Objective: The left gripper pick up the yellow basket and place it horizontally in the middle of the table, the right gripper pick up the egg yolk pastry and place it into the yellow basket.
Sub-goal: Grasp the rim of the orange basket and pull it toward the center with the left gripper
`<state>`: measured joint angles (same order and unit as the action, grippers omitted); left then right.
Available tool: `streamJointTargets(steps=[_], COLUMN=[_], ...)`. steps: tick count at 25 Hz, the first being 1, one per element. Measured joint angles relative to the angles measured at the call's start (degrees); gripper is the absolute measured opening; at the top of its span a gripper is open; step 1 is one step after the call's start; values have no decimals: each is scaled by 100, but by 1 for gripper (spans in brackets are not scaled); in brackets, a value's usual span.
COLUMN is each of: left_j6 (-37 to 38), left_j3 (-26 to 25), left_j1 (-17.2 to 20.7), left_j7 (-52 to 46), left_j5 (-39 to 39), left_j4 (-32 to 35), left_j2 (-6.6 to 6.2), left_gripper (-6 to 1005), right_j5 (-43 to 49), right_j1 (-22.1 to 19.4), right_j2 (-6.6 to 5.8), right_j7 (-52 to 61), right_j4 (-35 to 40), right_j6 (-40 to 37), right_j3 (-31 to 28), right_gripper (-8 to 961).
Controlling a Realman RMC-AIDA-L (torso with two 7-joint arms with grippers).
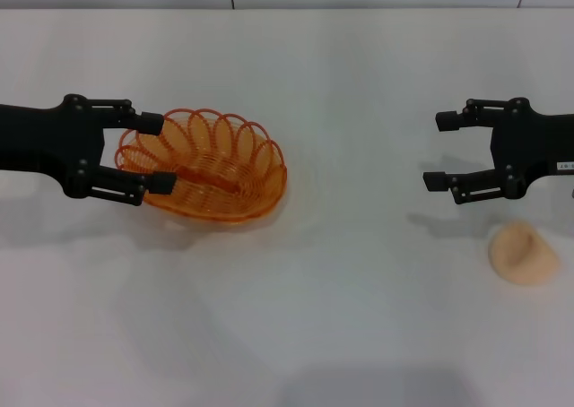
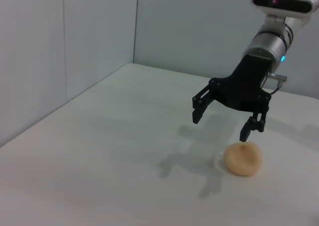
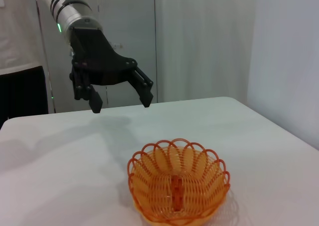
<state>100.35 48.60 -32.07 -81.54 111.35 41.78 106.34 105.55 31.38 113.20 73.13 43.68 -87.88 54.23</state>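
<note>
You have the white table (image 1: 359, 111) filling nearly all of the head view, and no brand or readable writing on it; the only mark is a small white label on the right arm's housing at the 3 o'clock edge, too small to read.

The yellow basket (image 1: 211, 169) sits upright on the table at about 9 o'clock from the centre, left of the middle. The head view shows its oval shape and looped rim from above. The right wrist view shows the yellow basket (image 3: 177, 186) from the side, with its shallow wire bowl and a darker orange strip along the bottom, standing free on the tabletop.

The left gripper (image 1: 152, 151) shows in the head view at 9 o'clock, overlapping the basket's left rim. Its jaws are spread wide, one finger toward the far rim and one toward the near rim. The right wrist view tells you more: the left gripper (image 3: 119, 99), green light on its cylinder, hangs in the air above and beyond the basket, touching nothing.

The right gripper (image 1: 439, 151) is at 3 o'clock, jaws wide and empty. In the left wrist view the right gripper (image 2: 227, 121), with its blue light, hovers just above the pastry, apart from it.

The egg yolk pastry (image 1: 523, 255) lies on the table at about 4 o'clock, near the right edge, just nearer you than the right gripper.
</note>
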Motion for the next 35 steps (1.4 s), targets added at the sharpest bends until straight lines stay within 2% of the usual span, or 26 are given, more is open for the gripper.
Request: streamJointTargets(steps=[25,30,35], left_j6=[-56,-366,-424], left_j3=[-21,-40,-43], left_j1=[-19,47,130], left_j7=[-150,-1175,-2743], left_j5=[54,70,472], left_j4=[13,552,1529], left_j2=[63,168,336], left_gripper=[862,862,861], right_j5=[0,0,0], right_j1=[-18,-27,-48], right_j2=[37,44,61], right_j7=[-14,-17,-39], right_j4=[-3,4,21], right_j6=[29,58,91], right_j3=[-20,-55,-54], right_gripper=[849,849,849])
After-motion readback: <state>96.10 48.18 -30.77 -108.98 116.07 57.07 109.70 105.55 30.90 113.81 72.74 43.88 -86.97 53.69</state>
